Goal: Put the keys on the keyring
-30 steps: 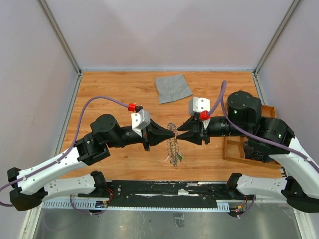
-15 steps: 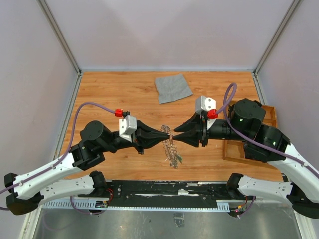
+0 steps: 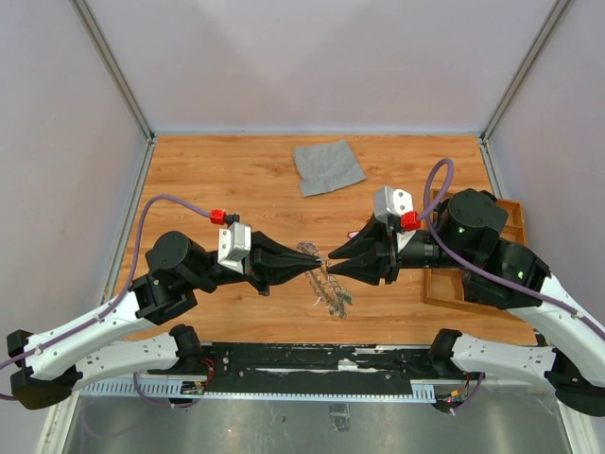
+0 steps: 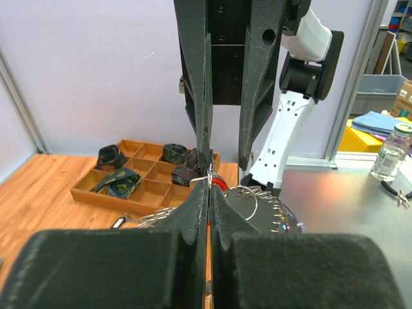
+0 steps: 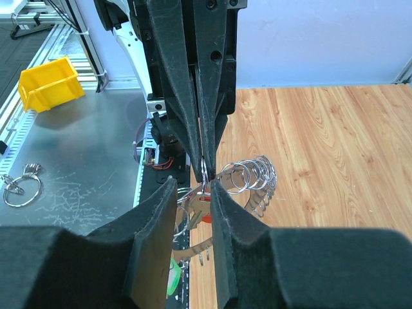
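My left gripper (image 3: 312,266) is shut on a small split ring (image 5: 204,170) that carries a silver key with a red tag (image 5: 207,209). The keyring (image 3: 329,287), a large silvery ring fringed with small rings, hangs just below the tips; it also shows in the left wrist view (image 4: 257,196) and the right wrist view (image 5: 252,174). My right gripper (image 3: 333,256) faces the left one tip to tip. Its jaws stand apart on either side of the red-tagged key. A green-tagged key (image 5: 172,273) hangs lower on the bunch.
A grey square cloth (image 3: 327,166) lies at the back of the wooden table. A wooden tray (image 4: 84,187) with dark camouflage cloth bundles stands at the right under my right arm. A yellow bin (image 5: 50,84) and loose rings (image 5: 22,187) lie on the metal bench beyond the near edge.
Both grippers and the bunch have shifted left and toward the near edge. The left arm has drawn back to the left, and the right arm has followed it.
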{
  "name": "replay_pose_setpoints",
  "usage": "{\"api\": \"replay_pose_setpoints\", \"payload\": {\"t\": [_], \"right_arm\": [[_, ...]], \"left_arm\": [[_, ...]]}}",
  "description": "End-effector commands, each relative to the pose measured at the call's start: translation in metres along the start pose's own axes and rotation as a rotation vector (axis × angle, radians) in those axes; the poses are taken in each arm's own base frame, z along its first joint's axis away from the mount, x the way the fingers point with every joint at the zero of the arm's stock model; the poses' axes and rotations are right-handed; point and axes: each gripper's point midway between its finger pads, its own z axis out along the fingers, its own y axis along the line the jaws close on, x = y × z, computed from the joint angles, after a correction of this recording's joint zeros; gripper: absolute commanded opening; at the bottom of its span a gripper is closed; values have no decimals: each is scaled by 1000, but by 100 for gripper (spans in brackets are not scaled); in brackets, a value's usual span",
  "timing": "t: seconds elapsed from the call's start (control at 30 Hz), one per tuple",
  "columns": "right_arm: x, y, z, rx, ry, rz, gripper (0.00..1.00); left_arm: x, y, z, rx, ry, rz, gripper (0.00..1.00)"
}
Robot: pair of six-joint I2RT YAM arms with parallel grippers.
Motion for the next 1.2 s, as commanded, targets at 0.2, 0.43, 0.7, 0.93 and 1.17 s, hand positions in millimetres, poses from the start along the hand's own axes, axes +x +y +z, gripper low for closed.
{"api": "replay_pose_setpoints", "payload": {"t": [0.2, 0.43, 0.7, 0.93, 1.17], "right_arm": [[-1, 4, 2, -19, -3, 3, 23], [-1, 5, 2, -23, 0, 2, 4], [-5, 4, -2, -7, -5, -1, 1], [-3, -5, -5, 49, 33, 14, 1], [0, -10, -8, 86, 60, 30, 1]], "left_arm": [[-25, -8, -2, 30, -88, 45, 1], [-26, -7, -3, 24, -91, 49, 0], [-24, -5, -4, 14, -87, 49, 1], [-24, -4, -5, 2, -86, 49, 1], [-24, -3, -5, -3, -83, 54, 1]]}}
